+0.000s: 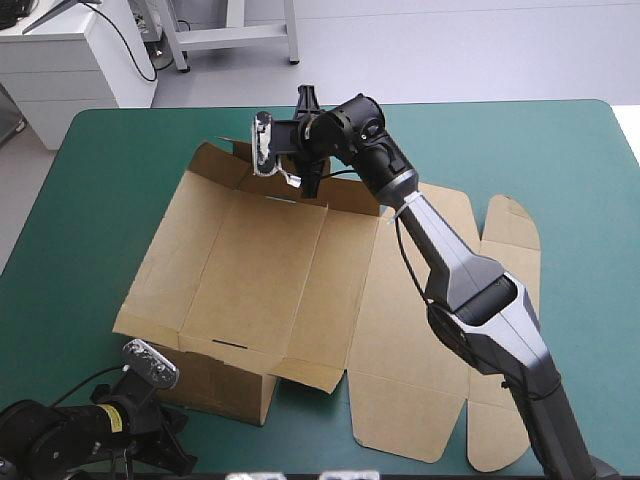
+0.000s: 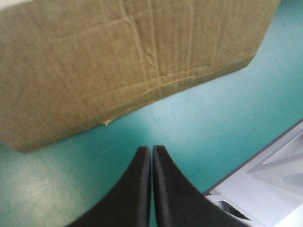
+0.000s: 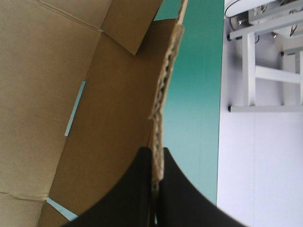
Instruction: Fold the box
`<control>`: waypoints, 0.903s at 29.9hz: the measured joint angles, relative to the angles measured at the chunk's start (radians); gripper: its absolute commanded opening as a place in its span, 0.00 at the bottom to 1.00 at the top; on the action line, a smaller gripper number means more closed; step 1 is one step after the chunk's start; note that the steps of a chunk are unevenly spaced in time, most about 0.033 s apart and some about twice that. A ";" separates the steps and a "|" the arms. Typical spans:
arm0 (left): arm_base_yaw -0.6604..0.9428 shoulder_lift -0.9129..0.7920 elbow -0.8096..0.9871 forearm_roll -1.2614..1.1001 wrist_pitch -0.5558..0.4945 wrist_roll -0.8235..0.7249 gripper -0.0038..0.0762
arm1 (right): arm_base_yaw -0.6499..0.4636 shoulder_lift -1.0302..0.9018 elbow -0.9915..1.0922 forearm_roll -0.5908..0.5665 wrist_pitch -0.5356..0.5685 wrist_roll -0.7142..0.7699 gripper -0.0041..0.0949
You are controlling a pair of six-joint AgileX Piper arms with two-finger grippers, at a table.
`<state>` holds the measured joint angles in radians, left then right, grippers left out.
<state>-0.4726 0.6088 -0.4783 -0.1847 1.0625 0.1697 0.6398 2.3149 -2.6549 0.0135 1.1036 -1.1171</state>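
Your right gripper (image 3: 156, 151) pinches the raised far wall edge of the brown box (image 1: 262, 275). Your left gripper (image 2: 151, 148) is closed and empty, over the teal-green cover (image 2: 215, 118) just short of the near wall.

The bench (image 1: 90, 190), covered in teal-green, carries the brown box (image 1: 250, 280) at its middle, raised walls toward 9 o'clock, flat panels spread toward 4 o'clock.

The right arm (image 1: 480, 290) has grey, boxy link shells between rounded, glossy black joints. The left arm (image 1: 70, 435) is black, with what may be a small yellow label (image 1: 118, 421). Its fingers (image 2: 137, 189) are black curved fins.
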 measured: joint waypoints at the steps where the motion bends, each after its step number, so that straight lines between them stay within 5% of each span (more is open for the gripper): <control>1: 0.000 0.000 0.000 0.000 0.000 0.000 0.04 | 0.007 0.000 0.000 0.004 -0.015 -0.010 0.02; 9: 0.000 -0.001 0.000 0.000 0.000 -0.003 0.04 | 0.014 0.015 0.000 0.108 -0.070 -0.094 0.02; 27: 0.000 -0.001 0.000 -0.045 -0.002 0.004 0.04 | 0.010 0.023 0.075 0.300 -0.010 -0.297 0.02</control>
<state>-0.4726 0.6079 -0.4783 -0.2296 1.0605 0.1735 0.6493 2.3382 -2.5795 0.3137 1.0936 -1.4140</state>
